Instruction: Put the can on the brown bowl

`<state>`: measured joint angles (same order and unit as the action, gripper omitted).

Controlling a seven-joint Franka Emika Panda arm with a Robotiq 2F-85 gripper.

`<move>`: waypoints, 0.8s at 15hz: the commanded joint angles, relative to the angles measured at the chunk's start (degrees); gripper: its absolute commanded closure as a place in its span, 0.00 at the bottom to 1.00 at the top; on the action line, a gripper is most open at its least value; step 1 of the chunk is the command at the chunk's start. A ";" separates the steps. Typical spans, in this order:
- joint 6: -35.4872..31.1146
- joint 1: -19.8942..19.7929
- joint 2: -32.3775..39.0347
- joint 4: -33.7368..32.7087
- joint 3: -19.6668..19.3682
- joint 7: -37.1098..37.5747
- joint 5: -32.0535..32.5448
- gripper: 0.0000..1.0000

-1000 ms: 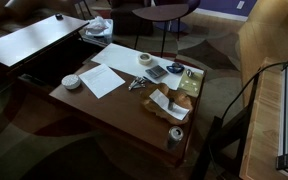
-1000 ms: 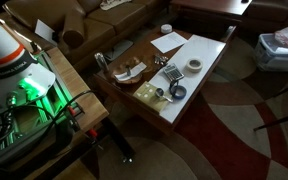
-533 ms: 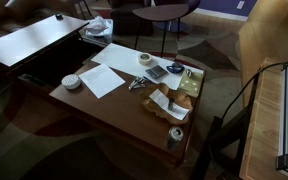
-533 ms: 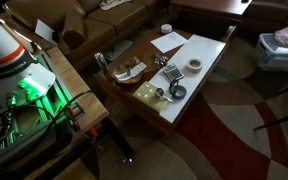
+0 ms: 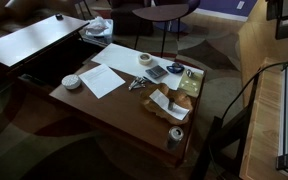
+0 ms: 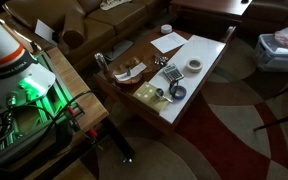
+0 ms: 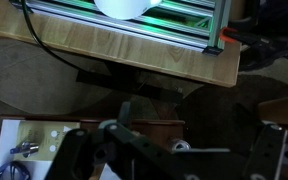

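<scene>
Nothing done yet, by the look of it. The pincer (image 7: 169, 160) hangs high, jaws spread wide, empty. The can (image 5: 175, 134) stands upright on the table (image 5: 96, 106) well below it, near the brown bowl (image 5: 160, 98) — reach, grasp, lift and place all remain.

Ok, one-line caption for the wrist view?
Open claw above the wooden table, green-lit metal frame beyond.
</scene>
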<state>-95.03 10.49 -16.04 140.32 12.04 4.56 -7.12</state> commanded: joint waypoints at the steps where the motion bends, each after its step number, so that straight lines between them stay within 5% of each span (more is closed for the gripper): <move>1: 0.21 0.19 0.32 -0.40 -0.30 -0.17 0.04 0.00; 2: -1.99 -0.53 0.51 -0.27 -1.62 2.08 -5.66 0.00; 5: -11.61 -1.79 5.69 0.80 -1.91 5.72 -9.13 0.00; 12: -46.00 -1.36 22.90 7.33 -1.64 17.57 -14.96 0.00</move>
<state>-129.95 7.83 -0.45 145.87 9.75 15.80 -19.55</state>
